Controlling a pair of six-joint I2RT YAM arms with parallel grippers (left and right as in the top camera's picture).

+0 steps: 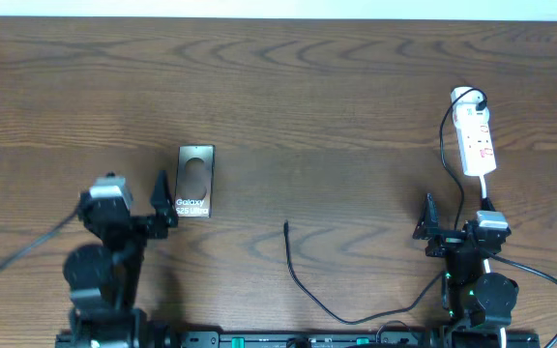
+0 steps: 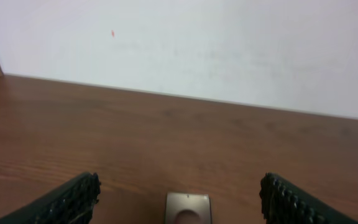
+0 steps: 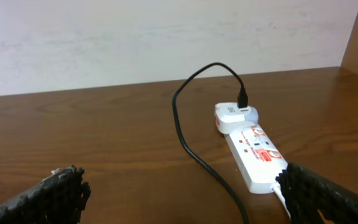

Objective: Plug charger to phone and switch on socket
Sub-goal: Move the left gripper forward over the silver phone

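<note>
The left arm sits folded at the table's (image 1: 288, 87) 7 o'clock corner, its wrist high. The left gripper (image 1: 162, 205) is aimed over the wood with its jaws spread wide and nothing between them. In the left wrist view the two black ribbed fingers (image 2: 73, 199) stand at the frame's lower corners, with the phone's top edge between them and farther out.

The phone (image 1: 196, 182) lies flat with its lettering up, at about 2 o'clock from the left gripper, close to it but not touching.

The right arm is bunched at the 5 o'clock corner. The right gripper (image 1: 425, 220) is likewise spread open and empty, its fingers (image 3: 55, 193) wide apart in its wrist view.

The socket (image 1: 476, 140) lies at 1 o'clock from that gripper, well clear of it. A white adapter (image 3: 235, 117) is plugged in at its far end, with a black plug seated in it. A white cord (image 1: 486, 193) leaves the near end.

The charger (image 1: 303, 285) runs from the adapter toward the near edge, then curves up. Its connector tip (image 1: 286, 227) rests on bare wood at 4 o'clock from the phone, apart from it.
</note>
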